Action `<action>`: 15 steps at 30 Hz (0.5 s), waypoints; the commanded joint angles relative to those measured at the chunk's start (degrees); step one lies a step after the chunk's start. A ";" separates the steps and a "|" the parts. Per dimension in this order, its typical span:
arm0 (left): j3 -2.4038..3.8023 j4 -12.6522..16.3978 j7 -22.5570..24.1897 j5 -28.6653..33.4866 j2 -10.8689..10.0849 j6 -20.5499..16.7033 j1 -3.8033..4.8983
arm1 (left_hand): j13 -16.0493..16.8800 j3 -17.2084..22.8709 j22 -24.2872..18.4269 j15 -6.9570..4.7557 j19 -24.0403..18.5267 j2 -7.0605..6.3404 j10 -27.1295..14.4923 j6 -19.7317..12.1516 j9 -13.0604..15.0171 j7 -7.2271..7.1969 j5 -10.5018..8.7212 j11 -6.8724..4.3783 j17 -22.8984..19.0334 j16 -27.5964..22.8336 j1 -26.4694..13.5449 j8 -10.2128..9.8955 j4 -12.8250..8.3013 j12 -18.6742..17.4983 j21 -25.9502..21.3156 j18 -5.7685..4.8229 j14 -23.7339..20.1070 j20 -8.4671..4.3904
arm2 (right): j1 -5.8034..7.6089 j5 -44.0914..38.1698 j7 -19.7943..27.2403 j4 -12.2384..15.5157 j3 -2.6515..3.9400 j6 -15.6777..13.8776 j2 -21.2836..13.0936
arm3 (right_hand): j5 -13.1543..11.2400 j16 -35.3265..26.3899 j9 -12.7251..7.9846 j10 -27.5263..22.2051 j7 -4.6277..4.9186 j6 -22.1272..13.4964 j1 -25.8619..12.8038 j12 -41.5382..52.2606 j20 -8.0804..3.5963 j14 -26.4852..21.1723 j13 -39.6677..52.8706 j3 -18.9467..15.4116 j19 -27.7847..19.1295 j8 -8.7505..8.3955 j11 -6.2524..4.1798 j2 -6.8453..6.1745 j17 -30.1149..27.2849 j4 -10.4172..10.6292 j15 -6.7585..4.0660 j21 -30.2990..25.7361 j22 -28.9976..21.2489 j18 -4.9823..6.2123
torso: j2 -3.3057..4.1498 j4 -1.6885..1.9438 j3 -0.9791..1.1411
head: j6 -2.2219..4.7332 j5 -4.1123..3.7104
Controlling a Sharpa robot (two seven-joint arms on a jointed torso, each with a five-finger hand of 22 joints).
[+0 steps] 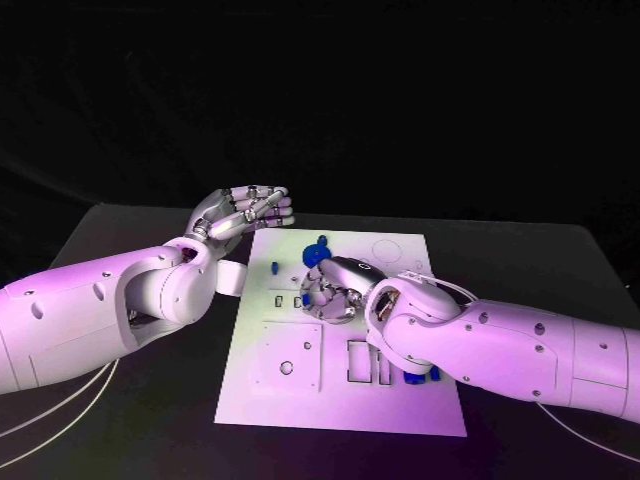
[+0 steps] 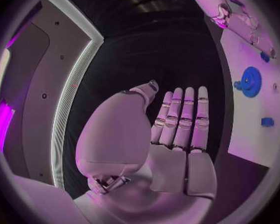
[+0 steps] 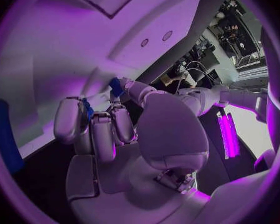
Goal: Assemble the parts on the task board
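The white task board [image 1: 320, 400] lies in the middle of the black table. My right hand [image 1: 335, 290] is down over the board's centre with its fingers curled in, and it pinches a small blue part [image 3: 117, 86] at its fingertips. A blue gear-like part [image 1: 317, 252] stands on the board just beyond that hand, also seen as the blue gear [image 2: 249, 81]. A small blue piece [image 1: 273, 267] sits near the board's left edge. My left hand [image 1: 248, 212] hovers off the board's far left corner; its fingers [image 2: 180, 119] are straight and hold nothing.
Rectangular slots [image 1: 363, 360] and round holes [image 1: 287, 367] mark the board's near half. More blue pieces [image 1: 421, 375] lie beside my right forearm at the board's right edge. Black table [image 1: 147, 240] surrounds the board.
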 commanded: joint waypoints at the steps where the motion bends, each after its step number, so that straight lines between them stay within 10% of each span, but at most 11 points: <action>1: 0.05 0.11 0.42 0.22 0.12 1.07 0.03 | -0.04 0.28 -0.07 0.04 -0.38 0.05 -0.03 -0.55 0.09 2.66 0.22 0.23 -0.09 -0.40 -0.46 -0.25 -0.05 -0.14 -0.31 0.59 0.44 0.09 | -0.16 -0.64 0.63 -0.55 -0.01 -0.45 0.35 | 0.07 0.00 -0.01 -0.42 0.06 -0.03 -0.57 -0.30 -0.36 4.10 0.64 -0.11 0.10 -0.17 -0.24 -0.04 6.41 0.31 -0.23 -0.13 -0.14 -0.73 | 0.00 0.00 -0.02 | 0.02 0.00; 15: 0.05 0.13 0.04 0.21 0.05 1.39 0.03 | -0.02 0.39 -0.04 0.03 -0.50 0.04 0.01 -0.53 0.11 2.66 0.22 0.22 -0.12 -0.46 -0.54 -0.24 -0.12 -0.11 -0.38 0.63 0.54 0.13 | -0.70 -0.22 1.41 -1.74 -0.01 -0.33 0.82 | -0.09 0.00 -0.08 -0.53 0.16 -0.34 -0.81 -0.40 -0.35 4.11 0.56 -0.16 0.11 -0.39 -0.16 -0.18 6.41 0.33 -0.18 -0.16 -0.13 -0.74 | -0.02 -0.11 0.04 | -0.10 0.16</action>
